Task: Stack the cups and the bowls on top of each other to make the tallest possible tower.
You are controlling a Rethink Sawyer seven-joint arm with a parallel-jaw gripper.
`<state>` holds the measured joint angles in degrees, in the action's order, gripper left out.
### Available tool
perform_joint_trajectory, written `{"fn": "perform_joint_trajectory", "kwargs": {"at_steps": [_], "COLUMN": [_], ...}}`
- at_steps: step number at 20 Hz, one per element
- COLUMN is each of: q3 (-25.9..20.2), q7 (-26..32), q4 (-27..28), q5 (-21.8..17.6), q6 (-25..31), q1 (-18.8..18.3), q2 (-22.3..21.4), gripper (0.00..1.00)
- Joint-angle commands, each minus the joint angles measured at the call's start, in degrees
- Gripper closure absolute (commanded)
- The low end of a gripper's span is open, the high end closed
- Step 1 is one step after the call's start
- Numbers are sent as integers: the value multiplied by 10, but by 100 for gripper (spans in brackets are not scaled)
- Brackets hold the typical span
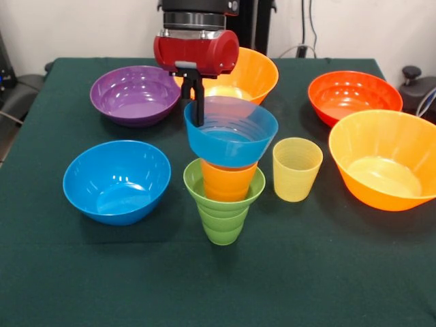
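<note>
The tower (pixel 225 180) stands near the middle of the worktop (pixel 340 272): a green ribbed cup (pixel 222 221) at the bottom, its rim flaring out at the top, an orange cup (pixel 227 180) seated in that, and a translucent blue bowl (pixel 231 133) on top, its stepped wall showing through. The gripper (pixel 198 102) reaches down from a glossy red wrist, with its black jaws clamped on the blue bowl's far rim (one finger shows dark through the plastic, inside the wall). Whether that bowl rests fully on the orange cup or hangs just above it is hard to tell from this angle.

A pale yellow cup (pixel 296 169), finely ribbed, stands upright just beside the tower. Around them sit smooth, shiny bowls, all upright: a medium blue bowl (pixel 116 180), a purple bowl (pixel 135 94), a red-orange bowl (pixel 354 97), a big orange bowl (pixel 385 158) and another orange bowl (pixel 255 75) behind the wrist.

The worktop wears a dark green cloth, matte and slightly creased; behind it is a pale wall (pixel 82 27) with cables (pixel 310 27) hanging down
</note>
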<state>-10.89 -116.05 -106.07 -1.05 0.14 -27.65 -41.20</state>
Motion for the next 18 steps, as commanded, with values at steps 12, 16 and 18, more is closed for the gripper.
{"fn": "perform_joint_trajectory", "kwargs": {"at_steps": [12,16,18], "q3": [-44,-45,-47], "q7": [-74,-61,-56], "q4": [-44,-22,-15], "q5": [-24,-18,-16], "q6": [-61,-44,-35], "q1": [-1,-6,-9], "q2": [33,34,33], "gripper": [100,100,100]}}
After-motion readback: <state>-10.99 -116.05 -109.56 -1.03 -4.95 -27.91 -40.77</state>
